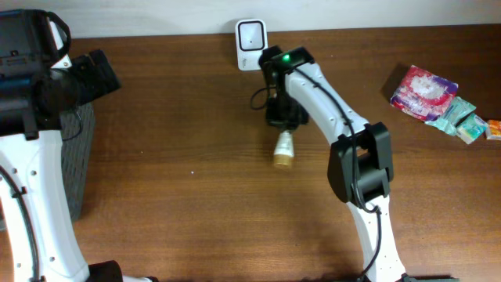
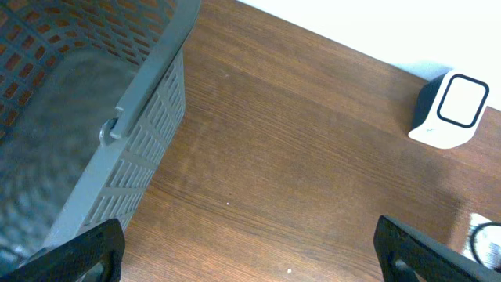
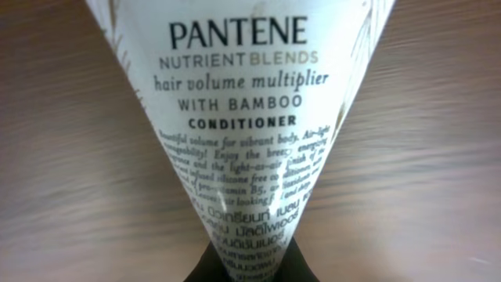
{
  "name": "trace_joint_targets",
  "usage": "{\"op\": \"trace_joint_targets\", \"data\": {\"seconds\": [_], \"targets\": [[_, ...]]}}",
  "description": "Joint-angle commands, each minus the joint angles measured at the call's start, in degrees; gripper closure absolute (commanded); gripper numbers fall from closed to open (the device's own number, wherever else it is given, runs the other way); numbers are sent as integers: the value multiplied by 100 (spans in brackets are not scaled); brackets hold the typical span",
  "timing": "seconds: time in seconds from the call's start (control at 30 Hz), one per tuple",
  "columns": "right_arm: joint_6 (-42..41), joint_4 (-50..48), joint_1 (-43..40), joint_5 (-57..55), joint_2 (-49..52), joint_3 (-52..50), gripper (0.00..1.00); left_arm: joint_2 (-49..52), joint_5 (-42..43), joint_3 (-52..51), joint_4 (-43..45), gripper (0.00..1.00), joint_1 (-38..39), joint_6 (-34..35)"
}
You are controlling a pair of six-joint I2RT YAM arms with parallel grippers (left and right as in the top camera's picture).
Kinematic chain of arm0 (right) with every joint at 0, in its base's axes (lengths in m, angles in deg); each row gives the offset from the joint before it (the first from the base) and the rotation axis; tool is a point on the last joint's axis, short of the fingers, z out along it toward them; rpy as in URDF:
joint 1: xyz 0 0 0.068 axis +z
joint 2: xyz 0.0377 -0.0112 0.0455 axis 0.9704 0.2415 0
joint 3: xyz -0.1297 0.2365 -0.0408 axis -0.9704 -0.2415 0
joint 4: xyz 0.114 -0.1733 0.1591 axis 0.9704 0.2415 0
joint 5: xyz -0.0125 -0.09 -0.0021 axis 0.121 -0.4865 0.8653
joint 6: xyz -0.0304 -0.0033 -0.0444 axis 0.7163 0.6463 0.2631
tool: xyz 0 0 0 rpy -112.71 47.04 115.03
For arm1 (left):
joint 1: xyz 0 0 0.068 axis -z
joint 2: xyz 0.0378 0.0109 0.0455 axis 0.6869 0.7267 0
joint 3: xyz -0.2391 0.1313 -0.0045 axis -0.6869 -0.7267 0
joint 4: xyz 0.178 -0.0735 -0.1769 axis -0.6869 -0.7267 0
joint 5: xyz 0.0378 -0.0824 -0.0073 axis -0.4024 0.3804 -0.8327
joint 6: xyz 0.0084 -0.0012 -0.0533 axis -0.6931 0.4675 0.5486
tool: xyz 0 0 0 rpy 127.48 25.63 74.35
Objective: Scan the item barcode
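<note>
1. Brown wood grain is filling every view, and above that surface (image 1: 180, 196) the conditioner tube (image 1: 284, 147) is being held near the middle, a little in front of the scanner (image 1: 251, 35) at the far edge.
2. I am reading the tube's printed face in the right wrist view: Pantene, conditioner with bamboo, then small text. No barcode is showing on this face, so I am guessing it sits on a side that is turned away from me.
3. I am seeing the right pincer (image 1: 286, 119) clamped shut on the near end of the tube, its dark fingers (image 3: 293, 266) pinching in from both sides at the bottom of the wrist view. The tube is clear of the surface.
4. I am judging the step as the lifted tube being moved for the scan, with the scan itself not yet done.
5. The next move is calling for a short carry towards the scanner, and a roll of the wrist so the hidden side is facing the scanner's window. A thin, soft tube may be twisting in so narrow a grip, so I am planning to go slowly.
6. Further out, the left pincer (image 2: 250, 254) is hanging wide open and holding nothing, over bare wood beside the grey basket (image 2: 117, 125) at the left edge.
7. Some snack packets (image 1: 434, 98) are lying well apart at the far right, not touching anything in play.
</note>
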State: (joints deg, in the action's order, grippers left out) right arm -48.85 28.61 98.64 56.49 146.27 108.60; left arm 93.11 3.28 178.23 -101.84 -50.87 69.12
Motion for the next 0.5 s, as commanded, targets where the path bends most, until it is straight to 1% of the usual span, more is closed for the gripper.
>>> {"op": "trace_joint_targets", "data": {"seconds": [0.0, 0.07, 0.1, 0.13, 0.17, 0.2, 0.27, 0.3, 0.37, 0.4, 0.43, 0.47], "targets": [[-507, 369, 66, -1152, -81, 144, 96, -39, -24, 22, -7, 1, -20, 35], [-509, 256, 138, -1130, -63, 103, 96, -39, -24, 22, -7, 1, -20, 35], [-511, 63, 190, -994, -42, -13, 94, -39, -24, 22, -7, 1, -20, 35], [-511, -109, 225, -820, -22, -133, 88, -39, -24, 22, -7, 1, -20, 35], [-509, -293, 271, -608, -7, -293, 85, -39, -24, 22, -7, 1, -20, 35], [-507, -389, 330, -568, -7, -428, 73, -39, -24, 22, -7, 1, -20, 35], [-498, -367, 404, -568, -9, -435, 66, -39, -24, 22, -7, 1, -20, 35], [-448, -269, 398, -568, -20, -382, 65, -39, -24, 22, -7, 1, -20, 35], [2, -52, 271, -568, -61, -87, 64, -39, -24, 22, -7, 1, -20, 35], [127, 186, 120, -568, -74, 271, 64, -39, -24, 22, -7, 1, -20, 35], [234, 350, -11, -555, -74, 557, 57, -39, -24, 22, -7, 1, -20, 35], [601, 450, -212, -354, -74, 887, 33, -39, -24, 22, -7, 0, -20, 35]]}}
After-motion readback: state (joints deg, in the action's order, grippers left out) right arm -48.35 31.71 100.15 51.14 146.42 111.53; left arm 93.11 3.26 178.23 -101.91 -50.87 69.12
